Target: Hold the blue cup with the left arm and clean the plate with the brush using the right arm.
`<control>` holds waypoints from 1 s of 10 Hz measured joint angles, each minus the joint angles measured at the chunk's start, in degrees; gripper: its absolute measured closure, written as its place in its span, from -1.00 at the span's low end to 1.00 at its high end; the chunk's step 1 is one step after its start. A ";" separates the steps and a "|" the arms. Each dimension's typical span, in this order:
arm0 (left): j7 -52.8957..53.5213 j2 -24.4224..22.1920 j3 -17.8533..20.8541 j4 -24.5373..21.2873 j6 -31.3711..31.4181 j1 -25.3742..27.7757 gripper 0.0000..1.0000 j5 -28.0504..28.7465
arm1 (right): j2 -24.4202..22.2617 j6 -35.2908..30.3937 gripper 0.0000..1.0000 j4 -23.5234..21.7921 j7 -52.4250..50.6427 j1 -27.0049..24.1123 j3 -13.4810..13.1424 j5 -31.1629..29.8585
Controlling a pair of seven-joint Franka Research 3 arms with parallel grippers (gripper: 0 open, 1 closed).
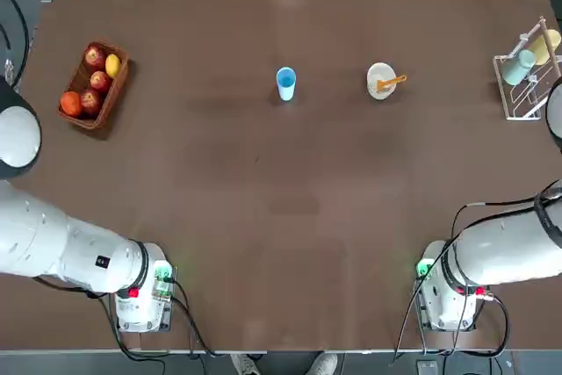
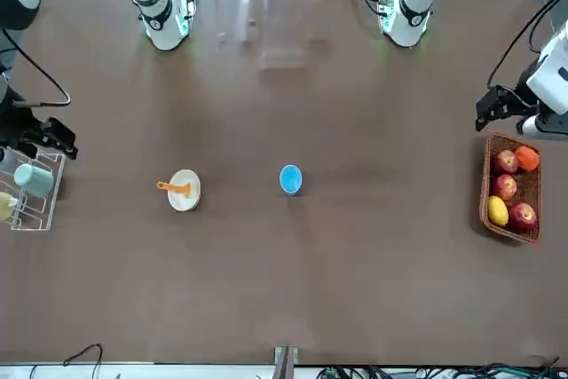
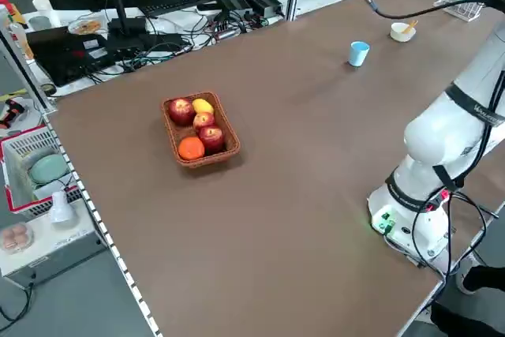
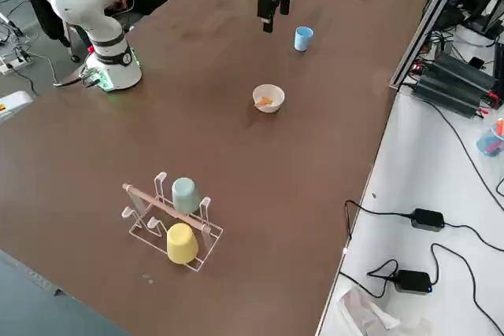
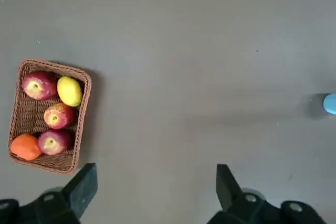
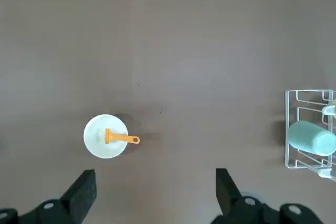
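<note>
The blue cup (image 1: 285, 82) stands upright at the table's far middle, with nothing touching it. To its right sits the cream plate (image 1: 378, 74), and the orange-handled brush (image 1: 390, 83) lies across it. My left gripper (image 5: 155, 192) hangs high over the table's left side, open and empty, with the cup (image 5: 331, 103) only at the edge of its view. My right gripper (image 6: 155, 192) is also high, open and empty; the plate (image 6: 100, 142) and brush (image 6: 121, 138) are far below it. Both grippers are well apart from the cup, plate and brush.
A wicker basket (image 1: 118, 85) of fruit sits at the far left. A wire rack (image 1: 525, 94) with a pale blue-green cup and a yellow one stands at the far right edge. Cables and equipment lie beyond the far edge. A person's shoes show at the near edge.
</note>
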 joint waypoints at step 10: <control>-0.18 2.36 -11.85 1.94 -0.15 12.30 -1.00 0.22 | -1.74 -0.61 -1.00 -1.36 0.10 0.10 0.05 0.00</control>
